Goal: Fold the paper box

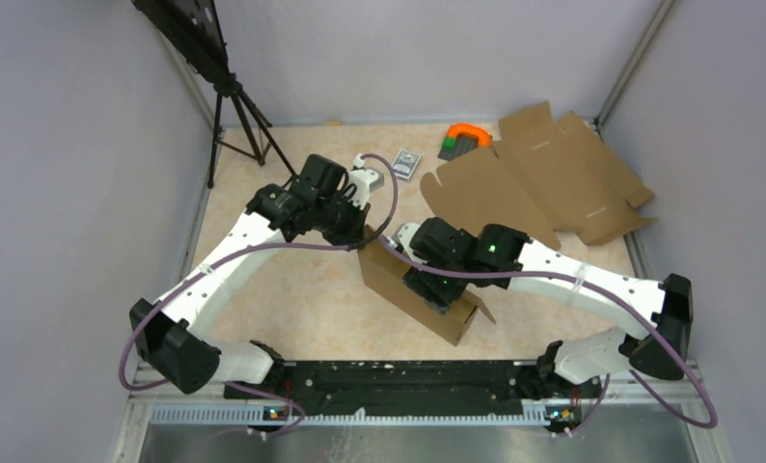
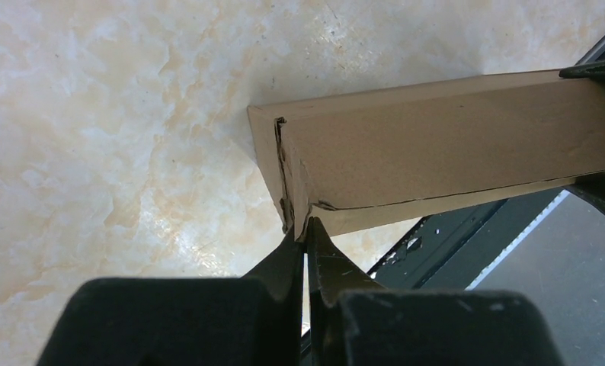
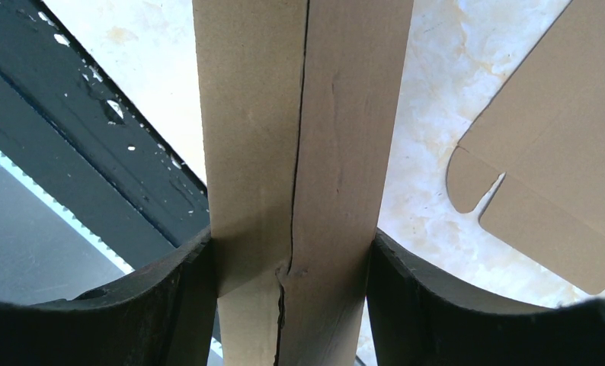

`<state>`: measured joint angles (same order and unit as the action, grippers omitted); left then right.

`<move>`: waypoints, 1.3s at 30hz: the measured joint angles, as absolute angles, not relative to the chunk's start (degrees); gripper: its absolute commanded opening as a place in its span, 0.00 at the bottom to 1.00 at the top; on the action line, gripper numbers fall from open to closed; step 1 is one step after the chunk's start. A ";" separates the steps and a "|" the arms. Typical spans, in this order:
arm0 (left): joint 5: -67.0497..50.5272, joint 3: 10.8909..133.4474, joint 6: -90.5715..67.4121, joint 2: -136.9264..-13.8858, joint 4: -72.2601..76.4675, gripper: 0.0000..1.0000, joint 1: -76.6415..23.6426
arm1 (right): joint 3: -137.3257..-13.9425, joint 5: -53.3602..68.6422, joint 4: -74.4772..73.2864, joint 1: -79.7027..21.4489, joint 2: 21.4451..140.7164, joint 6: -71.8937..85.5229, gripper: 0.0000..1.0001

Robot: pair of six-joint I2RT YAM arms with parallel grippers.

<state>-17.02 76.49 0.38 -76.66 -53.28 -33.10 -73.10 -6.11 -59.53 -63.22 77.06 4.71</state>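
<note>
The table (image 1: pixel 292 289) has a spare flat sheet (image 1: pixel 553 174) spread at the far right. It's near your right arm, so I reckon a wide swing could shove it around.

The paper box (image 1: pixel 398 287) sits mid-table, running diagonally between the two arms and tipped up on its side. I can't tell if it's resting on the table or hanging.

Your right gripper (image 3: pixel 292 305) is clamped across the box, one finger on each face. That squeeze looks like the only thing holding it folded, so if you ease off, the lid probably springs open.

Your left gripper (image 2: pixel 305 240) has its fingers pressed together right at the box's end corner (image 2: pixel 288 183). I can't tell if any card is pinched between them. Push harder there and you'll likely crush the corner or skid off it.

Looks-wise, it's plain brown and already a long, narrow shape, with an end flap still open. The seam (image 3: pixel 303 114) runs dark and a bit gappy, and that corner is ragged and creased.
</note>
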 measured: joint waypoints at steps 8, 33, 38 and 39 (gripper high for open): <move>-15.55 76.36 -0.05 -76.64 -53.15 0.00 -33.10 | -73.10 -6.11 -59.55 -63.22 77.06 4.78 0.58; -15.35 70.96 0.25 -73.10 -48.25 0.00 -33.08 | -73.19 -5.91 -59.53 -63.20 77.32 4.67 0.58; -15.31 69.49 0.21 -71.83 -46.70 0.18 -33.10 | -73.21 -5.91 -59.55 -63.22 77.38 4.67 0.58; -15.27 69.14 0.10 -71.53 -46.41 0.25 -33.10 | -73.23 -5.89 -59.55 -63.22 77.38 4.67 0.58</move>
